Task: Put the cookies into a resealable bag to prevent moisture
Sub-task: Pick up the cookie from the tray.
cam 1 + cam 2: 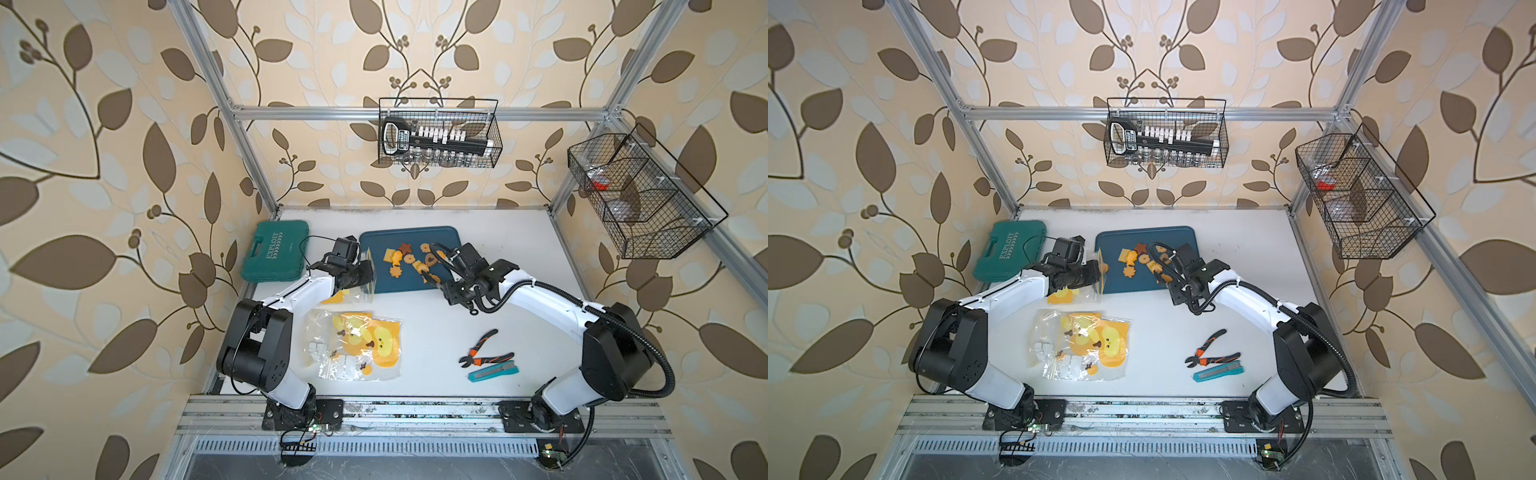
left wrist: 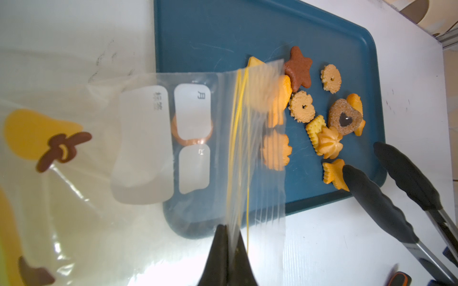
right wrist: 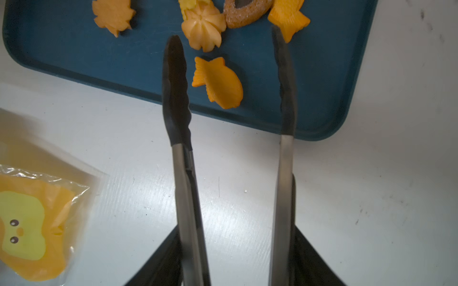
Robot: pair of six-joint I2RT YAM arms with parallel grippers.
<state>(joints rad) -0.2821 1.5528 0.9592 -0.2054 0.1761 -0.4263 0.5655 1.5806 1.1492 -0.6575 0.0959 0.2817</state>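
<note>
Several cookies (image 1: 411, 259) (image 1: 1144, 259) (image 2: 302, 106) lie on a dark blue tray (image 1: 407, 237) (image 2: 210, 37) (image 3: 74, 54). At the tray's left edge my left gripper (image 1: 368, 274) (image 2: 229, 237) is shut on the rim of a clear resealable bag (image 2: 148, 138) (image 1: 357, 291), beside its yellow zip strip. A round orange cookie (image 2: 192, 142) shows through the bag; I cannot tell if it is inside. My right gripper (image 1: 444, 286) (image 3: 236, 230), part open, holds black-tipped tongs (image 3: 176, 86) (image 2: 371, 198). The tongs' arms stand apart on either side of a fish cookie (image 3: 218, 83).
A pile of duck-print bags (image 1: 357, 345) lies in front of the left arm. Orange-handled pliers (image 1: 484, 353) and a teal utility knife (image 1: 494, 371) lie front right. A green tool case (image 1: 278, 255) sits back left. Wire baskets (image 1: 440, 137) (image 1: 640, 199) hang on the frame.
</note>
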